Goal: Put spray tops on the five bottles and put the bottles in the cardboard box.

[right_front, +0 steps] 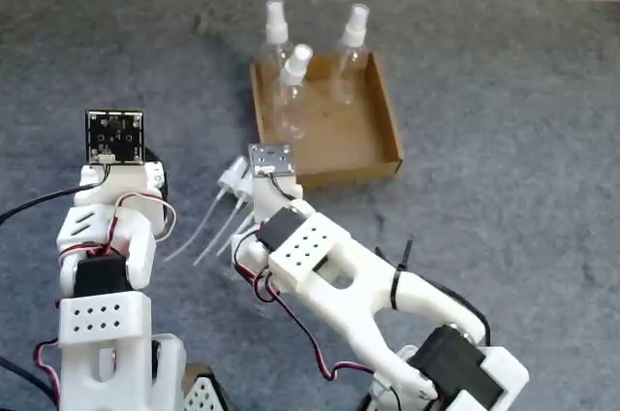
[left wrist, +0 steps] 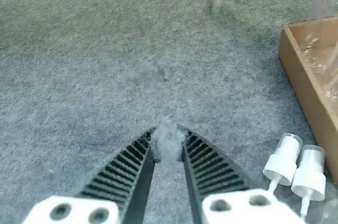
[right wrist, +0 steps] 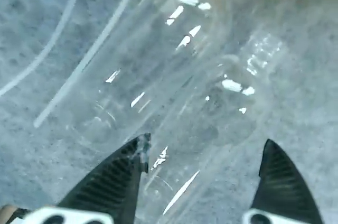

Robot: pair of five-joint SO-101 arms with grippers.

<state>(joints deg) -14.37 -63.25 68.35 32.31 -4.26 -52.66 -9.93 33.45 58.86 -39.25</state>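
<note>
While three capped bottles [right_front: 291,91] sit in the cardboard box [right_front: 386,106], the right end effector [right wrist: 207,139] hangs spread over two clear bottles [right wrist: 132,76] lying side by side on the counter [right_front: 484,43], probably to straddle one for a grasp. The left end effector [left wrist: 168,131], shut and empty, sits near two loose spray tops [left wrist: 282,163], likely ready to fit them.

Inspection finds no legible text, label, brand, number or sign on any surface. The cardboard box [right_front: 349,172] presents plain brown walls. The bottles [right_front: 291,106] present clear, unmarked plastic.
</note>
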